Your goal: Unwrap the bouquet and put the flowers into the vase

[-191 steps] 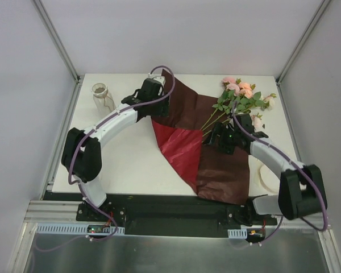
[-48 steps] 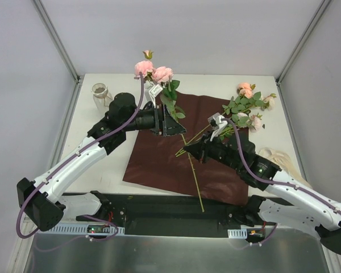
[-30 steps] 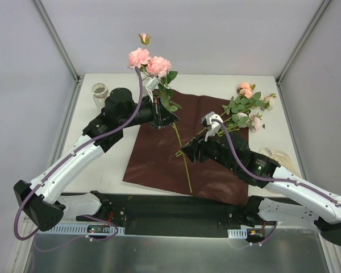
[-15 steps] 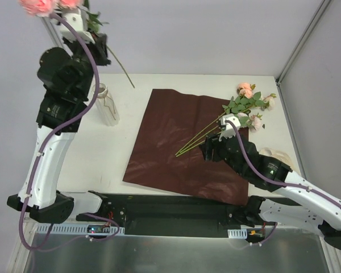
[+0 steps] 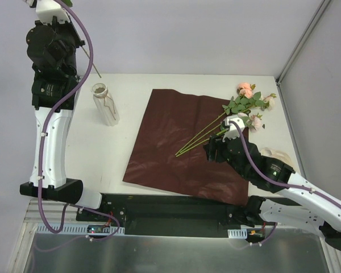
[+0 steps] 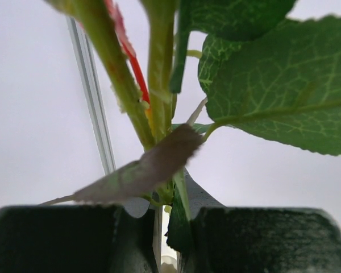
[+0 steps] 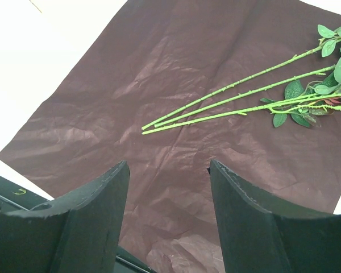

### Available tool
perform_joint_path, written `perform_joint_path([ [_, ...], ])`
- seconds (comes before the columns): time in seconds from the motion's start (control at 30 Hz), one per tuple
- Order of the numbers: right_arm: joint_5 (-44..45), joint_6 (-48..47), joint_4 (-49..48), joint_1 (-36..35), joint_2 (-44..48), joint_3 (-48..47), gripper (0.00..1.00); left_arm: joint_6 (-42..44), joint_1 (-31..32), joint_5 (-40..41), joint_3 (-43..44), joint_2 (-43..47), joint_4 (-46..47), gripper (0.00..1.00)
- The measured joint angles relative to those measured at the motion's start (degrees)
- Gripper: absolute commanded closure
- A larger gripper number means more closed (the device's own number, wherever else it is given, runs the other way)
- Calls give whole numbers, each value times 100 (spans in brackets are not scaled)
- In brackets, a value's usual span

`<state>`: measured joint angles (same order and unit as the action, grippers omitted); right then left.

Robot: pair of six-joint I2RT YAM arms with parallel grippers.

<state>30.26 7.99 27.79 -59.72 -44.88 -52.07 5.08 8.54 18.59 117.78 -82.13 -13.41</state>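
White tabletop (image 5: 102, 159) is seen under both arms. A dark red paper sheet (image 5: 170, 142) is spread flat and creased on it, directly under and ahead of the right claw (image 7: 167, 170) and well apart from the left claw (image 6: 159, 222).

The right claw is set wide with nothing between its fingers, and hovers over the near part of the sheet. The left claw is held high at the far-left corner and is mostly cut off in the top view. It is clamped narrow on the held stems (image 6: 153, 96), which pass between its fingers with green leaves above. Their blooms are out of view. One thin stem end (image 5: 90, 60) hangs down below the left claw, its tip just short of the vase rim in the top view.

The loose flowers (image 5: 241, 105) are laid ahead of the right claw, off to its right, not touched by it. Three long stems rest on the sheet, cut ends toward its middle. Leaves and pink and cream blooms are past its far-right corner.

The vase (image 5: 106, 106), clear glass, is stood on the tabletop below the left claw, near the sheet's left edge, apart from it.

A cream ribbon (image 5: 277, 154) is seen on the tabletop behind the right claw, partly hidden by the arm.
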Motion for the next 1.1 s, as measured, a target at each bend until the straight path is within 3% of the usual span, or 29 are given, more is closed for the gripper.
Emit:
perform_joint_path([
  [1.1, -39, 22, -13, 0, -758, -105, 39, -15, -35, -11, -787, 494, 63, 100],
])
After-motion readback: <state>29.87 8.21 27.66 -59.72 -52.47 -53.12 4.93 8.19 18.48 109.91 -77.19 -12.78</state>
